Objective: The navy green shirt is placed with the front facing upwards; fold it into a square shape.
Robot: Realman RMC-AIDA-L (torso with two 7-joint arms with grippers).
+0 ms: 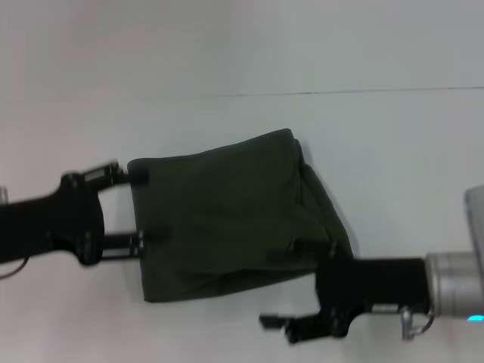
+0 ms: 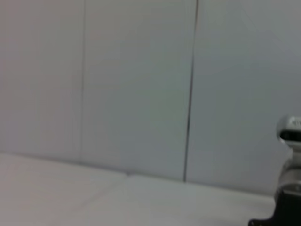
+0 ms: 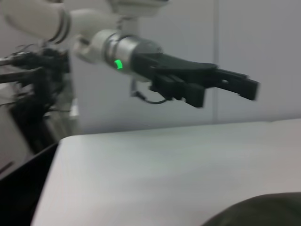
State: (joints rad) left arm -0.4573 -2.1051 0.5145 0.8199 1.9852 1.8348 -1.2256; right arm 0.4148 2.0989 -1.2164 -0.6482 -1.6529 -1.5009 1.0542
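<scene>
White table (image 1: 227, 53); navy green shirt (image 1: 227, 219) lies folded on it, plain side up, near centre.

A white bench (image 1: 227, 53) is stretching beneath and around both hands, a thin dark seam (image 1: 340, 92) running across it beyond them, a pale wall (image 3: 263, 56) standing behind.

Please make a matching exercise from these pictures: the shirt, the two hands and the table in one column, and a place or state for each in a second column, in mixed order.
Things:
1. navy green shirt
2. left hand
3. right hand
4. table

Places or states:
A. open, at the shirt's near right corner
B. white, bearing the shirt
C. folded, no print showing
D. open, at the shirt's left edge

Pairs: 1-C, 2-D, 3-A, 4-B
</scene>
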